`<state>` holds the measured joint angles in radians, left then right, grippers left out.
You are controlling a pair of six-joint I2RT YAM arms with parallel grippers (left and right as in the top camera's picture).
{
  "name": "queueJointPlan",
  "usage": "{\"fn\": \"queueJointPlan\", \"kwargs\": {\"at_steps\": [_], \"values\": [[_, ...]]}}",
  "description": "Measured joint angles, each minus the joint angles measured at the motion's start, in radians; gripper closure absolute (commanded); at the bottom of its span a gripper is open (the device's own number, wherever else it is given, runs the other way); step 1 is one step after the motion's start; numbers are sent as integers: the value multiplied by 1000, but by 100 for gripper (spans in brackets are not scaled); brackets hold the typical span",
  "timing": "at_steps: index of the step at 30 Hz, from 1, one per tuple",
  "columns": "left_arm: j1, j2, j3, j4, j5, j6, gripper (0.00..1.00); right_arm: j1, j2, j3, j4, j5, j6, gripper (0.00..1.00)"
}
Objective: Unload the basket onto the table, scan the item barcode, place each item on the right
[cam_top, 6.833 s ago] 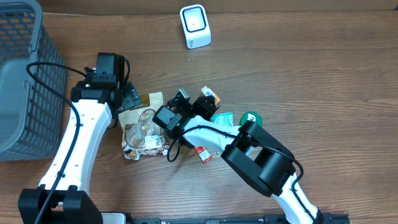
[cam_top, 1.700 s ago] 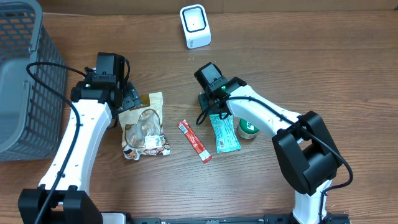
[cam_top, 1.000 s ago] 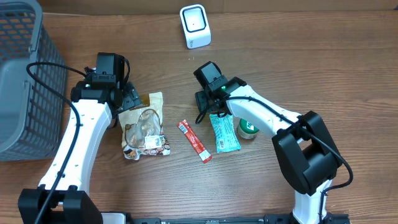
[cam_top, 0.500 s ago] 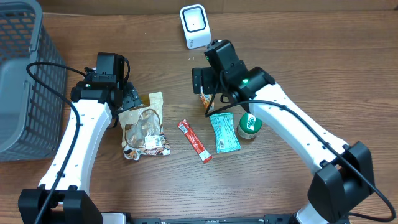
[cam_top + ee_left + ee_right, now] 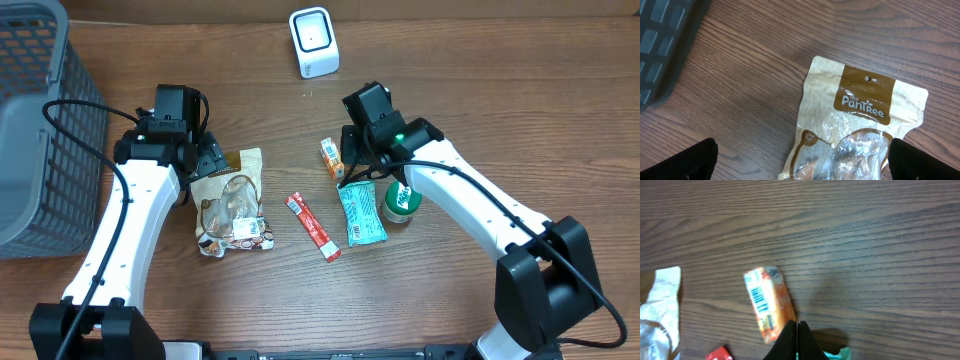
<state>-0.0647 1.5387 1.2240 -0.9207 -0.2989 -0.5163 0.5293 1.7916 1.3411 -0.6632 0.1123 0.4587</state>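
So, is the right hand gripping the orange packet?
No, the orange packet lies on the table beside the right hand, which is shut with nothing in it.

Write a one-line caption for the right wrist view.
Shut gripper beside an orange packet lying barcode-up on the wooden table.

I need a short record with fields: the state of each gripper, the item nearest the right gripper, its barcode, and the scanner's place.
left gripper: open, above the brown snack pouch, holding nothing
right gripper: shut, empty
nearest item: orange box, lying on the table
barcode: visible, facing up
scanner: white, on the table, apart from the box
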Motion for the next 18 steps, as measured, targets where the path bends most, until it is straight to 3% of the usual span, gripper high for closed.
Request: {"fn": "queueJointPlan", "kwargs": {"at_steps": [11,18], "values": [[0,0,0,0,0,0,0,0,1,-206,306,0,9,95],[0,0,0,0,0,0,0,0,1,-270,357,3,9,94]]}}
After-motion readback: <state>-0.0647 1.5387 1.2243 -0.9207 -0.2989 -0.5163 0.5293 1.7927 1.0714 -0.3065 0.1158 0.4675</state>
